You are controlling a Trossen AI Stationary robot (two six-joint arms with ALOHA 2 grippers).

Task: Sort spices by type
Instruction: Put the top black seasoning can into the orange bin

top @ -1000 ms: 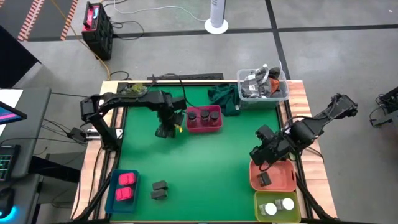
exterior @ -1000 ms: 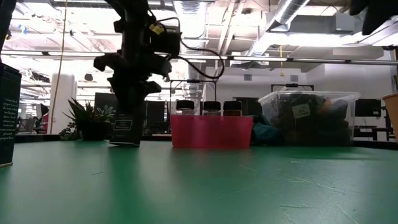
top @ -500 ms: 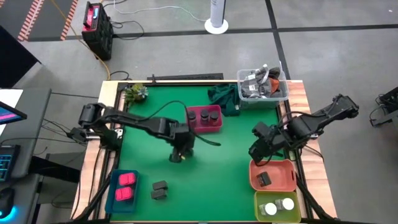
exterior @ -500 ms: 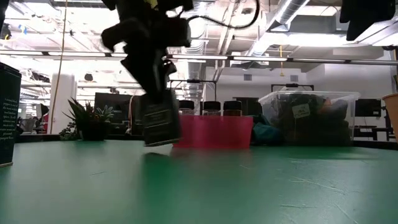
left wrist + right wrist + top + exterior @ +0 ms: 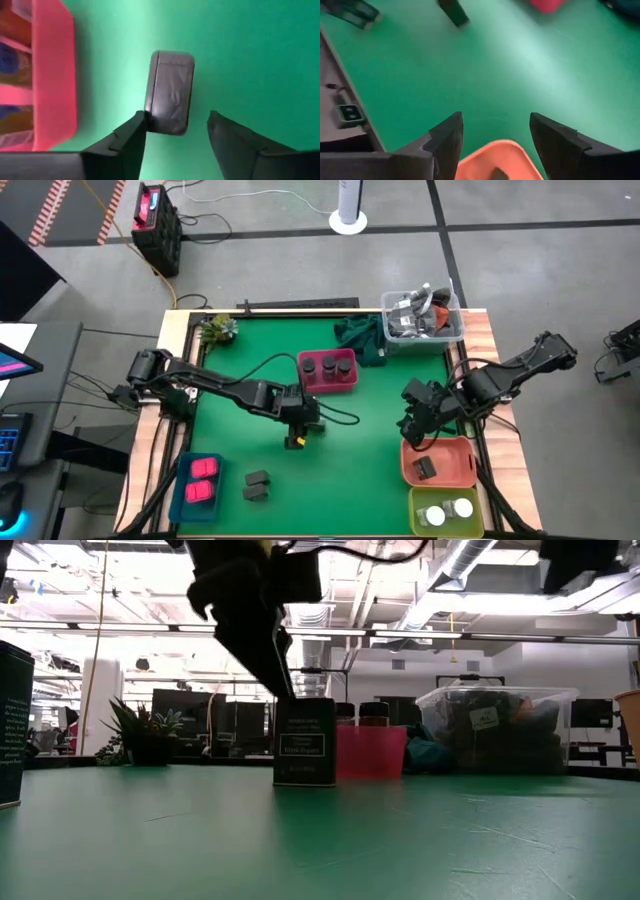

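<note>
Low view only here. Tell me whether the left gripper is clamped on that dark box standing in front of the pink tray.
Observer: No. In the left wrist view the left gripper is open around the dark box; green mat shows between the box and one finger.
Operator: Report the right arm.
Observer: The right gripper hangs open and empty over the edge of the orange tray.
Operator: Give me that tray's contents.
Observer: One dark grey box lies in it.

1 overhead, 1 table-level, 2 close wrist views downward
</note>
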